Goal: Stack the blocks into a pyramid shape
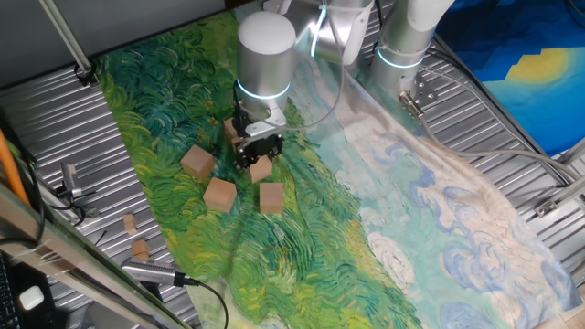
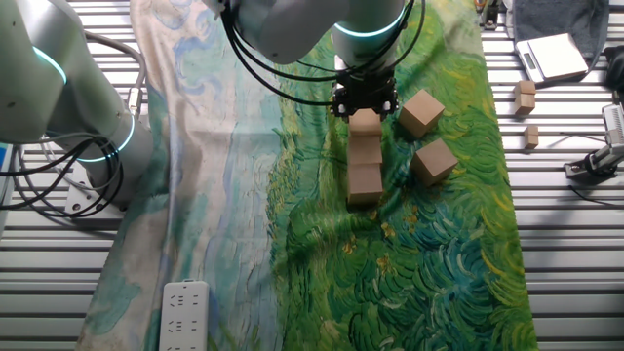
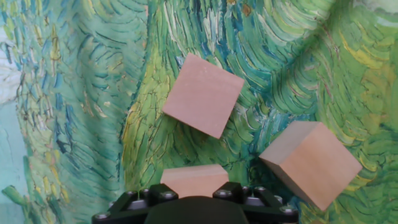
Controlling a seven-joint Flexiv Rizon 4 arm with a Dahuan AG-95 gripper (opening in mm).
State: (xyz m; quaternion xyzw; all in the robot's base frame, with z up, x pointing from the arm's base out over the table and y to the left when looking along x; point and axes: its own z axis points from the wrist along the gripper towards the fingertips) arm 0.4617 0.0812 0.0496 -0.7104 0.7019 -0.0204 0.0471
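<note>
Gripper [image 2: 363, 105], at upper centre of the other fixed view, grasps a wooden block [image 2: 364, 123] at the row's [image 2: 365, 168] far end; judged best released only once flush, aligned and seated.

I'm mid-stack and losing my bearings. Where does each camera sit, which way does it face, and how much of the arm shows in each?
One fixed view: high at one side, looking down on the painted cloth; arm and gripper over the blocks.
The other fixed view: high on the opposite side; arm, gripper at the row of blocks, robot base at left.
Hand view: on the hand, facing down; only the gripper's base and fingers show, above one block.
Shared: both fixed views show the two loose blocks and the small bits.
</note>
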